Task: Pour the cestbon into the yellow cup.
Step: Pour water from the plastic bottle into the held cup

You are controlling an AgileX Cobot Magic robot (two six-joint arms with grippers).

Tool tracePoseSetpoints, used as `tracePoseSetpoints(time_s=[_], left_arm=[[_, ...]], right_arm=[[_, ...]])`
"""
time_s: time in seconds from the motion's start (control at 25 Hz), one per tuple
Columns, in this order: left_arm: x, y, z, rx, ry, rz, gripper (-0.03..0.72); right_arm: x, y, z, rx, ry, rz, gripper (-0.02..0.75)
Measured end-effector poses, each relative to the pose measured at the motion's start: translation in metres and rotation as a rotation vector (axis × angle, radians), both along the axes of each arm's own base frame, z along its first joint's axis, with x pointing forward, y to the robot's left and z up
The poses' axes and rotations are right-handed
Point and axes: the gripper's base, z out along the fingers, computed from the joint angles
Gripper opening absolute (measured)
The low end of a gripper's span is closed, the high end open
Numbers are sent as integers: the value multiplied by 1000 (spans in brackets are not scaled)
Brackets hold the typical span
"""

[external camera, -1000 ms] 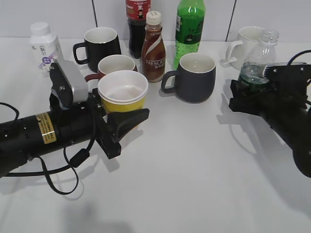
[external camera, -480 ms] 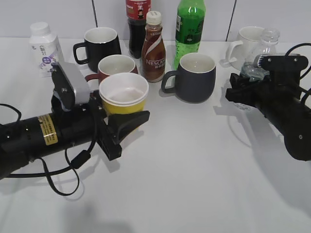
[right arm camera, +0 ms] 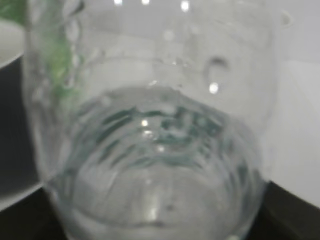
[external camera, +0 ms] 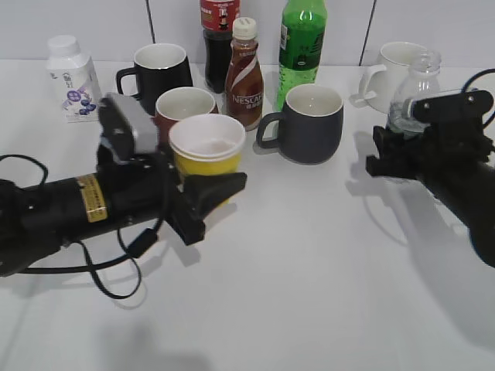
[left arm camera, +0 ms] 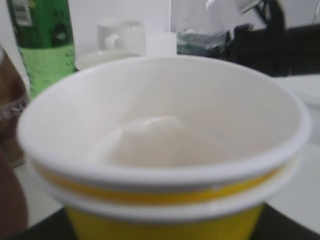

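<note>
In the exterior view, the left pincer (external camera: 207, 193) was clamped around the yellow cup (external camera: 206, 151), which stood upright and open, in front of a red-brown mug (external camera: 184, 106) and left of a dark grey mug (external camera: 309, 122). On the far right, the right pincer (external camera: 390, 151) was wrapped around the lower part of the water bottle (external camera: 416, 86); the bottle stood roughly upright with its open neck showing above the black arm, just in front of a white mug (external camera: 393, 68). Cup and bottle were well apart across the white tabletop (external camera: 309, 270). Along the back stood a black mug (external camera: 161, 69), a brown Nescafe bottle (external camera: 244, 76), a tall green bottle (external camera: 302, 42), a dark bottle with a red label (external camera: 218, 31) and a small white bottle (external camera: 71, 68).

In the left wrist view, the cup (left arm camera: 160, 150) filled the frame, its white inside showing a pale, blurred bottom. The green bottle (left arm camera: 42, 47) and white mug (left arm camera: 120, 37) lay behind it, with the water bottle (left arm camera: 205, 42) and its dark arm at top right.

In the right wrist view, the clear ribbed bottle (right arm camera: 150, 145) sat very close, held between dark edges at the lower corners, with water visible inside.
</note>
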Motion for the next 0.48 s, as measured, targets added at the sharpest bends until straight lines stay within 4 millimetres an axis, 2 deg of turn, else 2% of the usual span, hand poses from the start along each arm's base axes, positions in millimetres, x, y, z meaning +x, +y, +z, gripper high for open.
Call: tracePoseSetpoints(time_s=[0.2, 0.32, 0.48], left_arm=[[-4, -22, -1, 71, 13, -52, 373], [-8, -37, 2, 88, 0, -91, 373], [-8, -55, 0, 122, -3, -125, 373]], right_arm=[[-26, 5, 23, -129, -52, 168, 472], [-33, 13, 44, -165, -140, 280, 472], [-37, 22, 59, -244, -225, 399, 472]])
